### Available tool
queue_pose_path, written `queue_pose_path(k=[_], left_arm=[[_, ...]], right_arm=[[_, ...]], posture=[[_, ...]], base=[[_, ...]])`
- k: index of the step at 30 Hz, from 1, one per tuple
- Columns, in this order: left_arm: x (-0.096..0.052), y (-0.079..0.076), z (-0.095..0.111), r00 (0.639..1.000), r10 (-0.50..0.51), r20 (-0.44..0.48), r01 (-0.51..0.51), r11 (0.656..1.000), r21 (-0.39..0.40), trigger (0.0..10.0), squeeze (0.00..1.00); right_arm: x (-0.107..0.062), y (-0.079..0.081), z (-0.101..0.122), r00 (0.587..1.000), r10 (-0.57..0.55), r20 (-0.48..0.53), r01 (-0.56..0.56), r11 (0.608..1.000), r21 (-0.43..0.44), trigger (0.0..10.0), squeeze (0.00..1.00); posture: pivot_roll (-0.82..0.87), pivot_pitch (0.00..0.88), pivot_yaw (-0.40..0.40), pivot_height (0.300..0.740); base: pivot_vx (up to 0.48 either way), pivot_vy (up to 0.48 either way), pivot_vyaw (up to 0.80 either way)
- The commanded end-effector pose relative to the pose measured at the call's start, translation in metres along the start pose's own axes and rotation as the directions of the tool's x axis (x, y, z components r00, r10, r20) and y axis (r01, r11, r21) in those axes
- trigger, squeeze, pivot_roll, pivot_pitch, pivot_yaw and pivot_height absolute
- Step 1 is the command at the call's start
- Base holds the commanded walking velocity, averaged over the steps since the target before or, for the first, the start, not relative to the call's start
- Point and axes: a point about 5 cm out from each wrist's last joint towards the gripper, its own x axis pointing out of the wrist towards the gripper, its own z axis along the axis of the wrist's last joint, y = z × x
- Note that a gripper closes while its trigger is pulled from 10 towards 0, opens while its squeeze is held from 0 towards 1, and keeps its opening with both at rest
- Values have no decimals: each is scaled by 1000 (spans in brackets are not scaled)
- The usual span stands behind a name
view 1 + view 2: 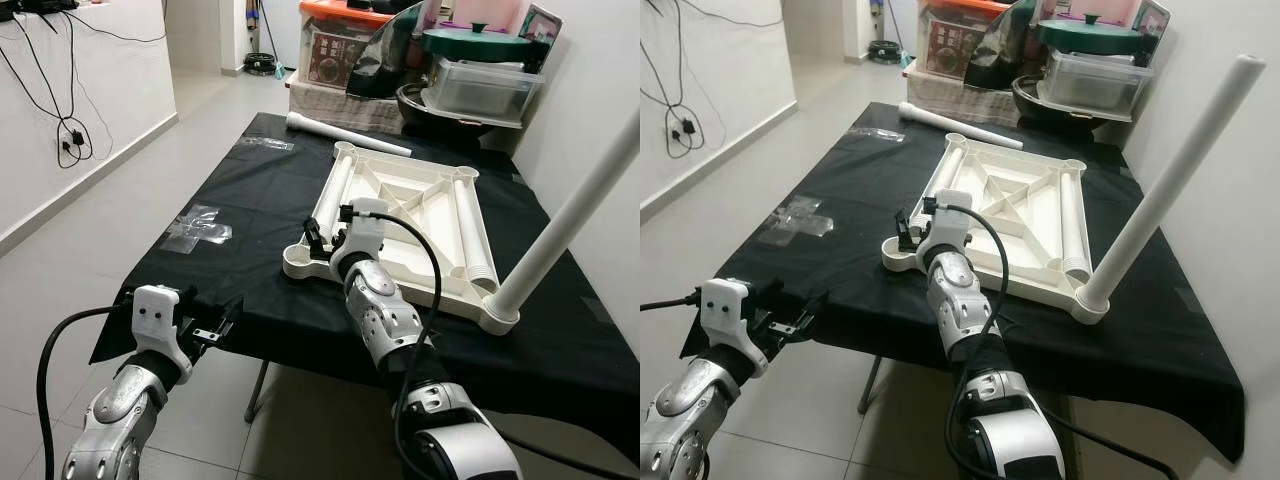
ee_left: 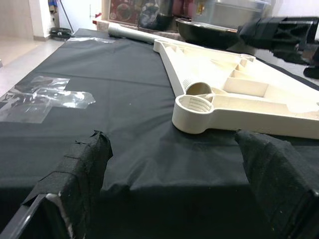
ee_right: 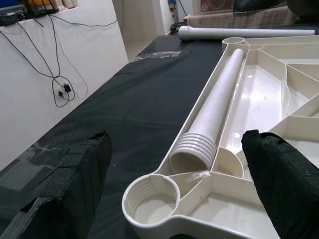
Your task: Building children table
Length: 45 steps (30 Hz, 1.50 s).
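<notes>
A white plastic tabletop [image 1: 395, 195] lies upside down on the black-clothed table [image 1: 250, 190]. One white leg [image 1: 570, 220] stands screwed into its near right corner, leaning outward. Two more legs lie inside the tabletop, along its left side [image 1: 335, 190] and its right side [image 1: 472, 225]. A fourth leg [image 1: 345, 133] lies loose on the cloth beyond it. My right gripper [image 1: 328, 235] hovers open just above the empty near left corner socket [image 3: 152, 199]. My left gripper [image 1: 212, 318] is open at the table's near left edge, facing that socket [image 2: 193, 105].
Clear tape patches [image 1: 200, 228] stick to the cloth on the left. Storage boxes, a lidded pan and a wok [image 1: 470, 80] crowd the far end. A white wall with hanging cables [image 1: 70, 140] runs along the left; another wall stands close on the right.
</notes>
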Motion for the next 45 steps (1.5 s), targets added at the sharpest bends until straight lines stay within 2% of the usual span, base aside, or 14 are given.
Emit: queue_pose_path(k=[1, 10, 17, 36, 41, 45], left_arm=[[1, 1, -4, 1000, 3, -25, -2, 1000, 10, 10000, 0], [1, 2, -4, 1000, 9, -24, -9, 1000, 20, 10000, 0], [3, 6, -4, 999, 44, -31, -42, 998, 55, 10000, 0], [4, 7, -4, 998, 57, -37, -55, 998, 41, 10000, 0], [4, 7, -5, 998, 52, -43, -51, 998, 37, 10000, 0], [5, 6, -4, 998, 47, -41, -45, 998, 34, 10000, 0]], right_arm=[[-1, -2, 0, 1000, 1, -2, -1, 1000, 4, 10000, 0], [-3, 0, 6, 999, 23, 35, -23, 1000, -3, 10000, 0], [-7, 7, 12, 994, 71, 89, -67, 997, -44, 10000, 0], [-10, 6, 12, 992, 79, 96, -74, 996, -54, 10000, 0], [-9, 6, 13, 992, 79, 96, -75, 996, -48, 10000, 0], [-9, 6, 13, 993, 79, 85, -75, 996, -41, 10000, 0]], posture=[[89, 0, -104, 740], [90, 0, -104, 740], [91, 0, -102, 740], [90, 0, -98, 740], [89, 0, -97, 740], [88, 0, -98, 740]], base=[[0, 0, 0], [0, 0, 0], [0, 0, 0], [0, 0, 0], [0, 480, 0], [0, 480, -742]])
